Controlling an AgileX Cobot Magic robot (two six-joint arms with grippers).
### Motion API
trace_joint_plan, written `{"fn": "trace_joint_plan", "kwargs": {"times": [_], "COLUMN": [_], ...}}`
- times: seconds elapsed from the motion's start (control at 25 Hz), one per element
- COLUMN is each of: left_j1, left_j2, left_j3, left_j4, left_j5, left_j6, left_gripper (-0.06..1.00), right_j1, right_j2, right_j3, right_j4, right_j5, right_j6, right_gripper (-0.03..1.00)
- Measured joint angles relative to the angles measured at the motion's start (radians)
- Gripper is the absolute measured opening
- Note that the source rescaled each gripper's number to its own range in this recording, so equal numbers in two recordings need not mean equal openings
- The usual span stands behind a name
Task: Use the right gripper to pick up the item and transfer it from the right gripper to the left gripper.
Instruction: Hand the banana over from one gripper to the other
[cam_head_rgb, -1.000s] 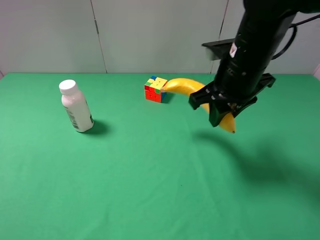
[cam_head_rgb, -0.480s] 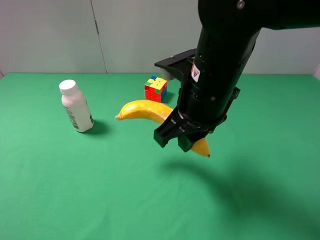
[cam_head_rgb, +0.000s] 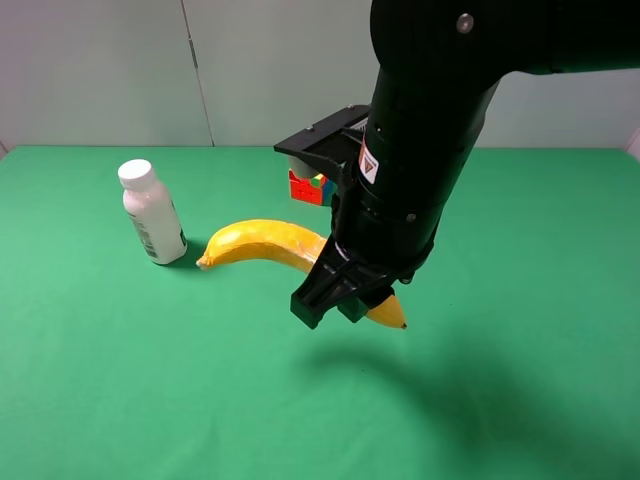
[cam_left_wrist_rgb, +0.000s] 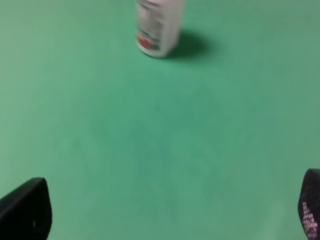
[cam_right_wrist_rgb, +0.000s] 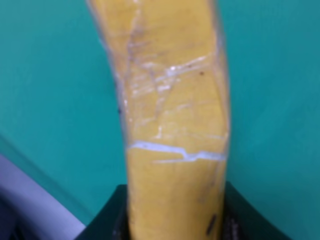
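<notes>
Two hands matter, and only one is loaded: the right hand (cam_head_rgb: 345, 305) is clamped on the banana (cam_head_rgb: 262, 240), which hangs clear of the bench (cam_head_rgb: 120, 380) near its middle, its shadow on the green below. The grip sits close to one end of the fruit, so only a short yellow tip pokes out on the far side of the jaws, while the long free stretch curves away toward the left side of the bench, its end near the white bottle (cam_head_rgb: 153, 213). The long axis thus runs roughly across the bench, side to side. The right wrist view confirms the hold, with the yellow body rising from between the jaws. The left hand (cam_left_wrist_rgb: 167, 212) is out of the high view; its own camera shows its two fingertips set wide apart with nothing between them, the bottle ahead and no banana in sight. A puzzle cube (cam_head_rgb: 305, 185) peeks from behind the right arm. Judging by this, the handover turns on the free end pointing toward the left arm's side, which probably offers room for a grasp beside the right jaws.
</notes>
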Motion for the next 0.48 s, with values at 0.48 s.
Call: {"fn": "trace_joint_plan", "kwargs": {"times": [0.48], "left_j1": [-0.099], "left_j2": [0.469], "left_j3": [-0.222], "left_j4": [-0.133], "left_j5": [-0.003], "left_j6": [0.397], "left_gripper": [0.98], "right_j1": [0.0], "right_j2": [0.002], "right_j3": [-0.087], "right_j4": [-0.045], "right_j5": [0.009], "right_j6": [-0.049], "right_gripper": [0.0]}}
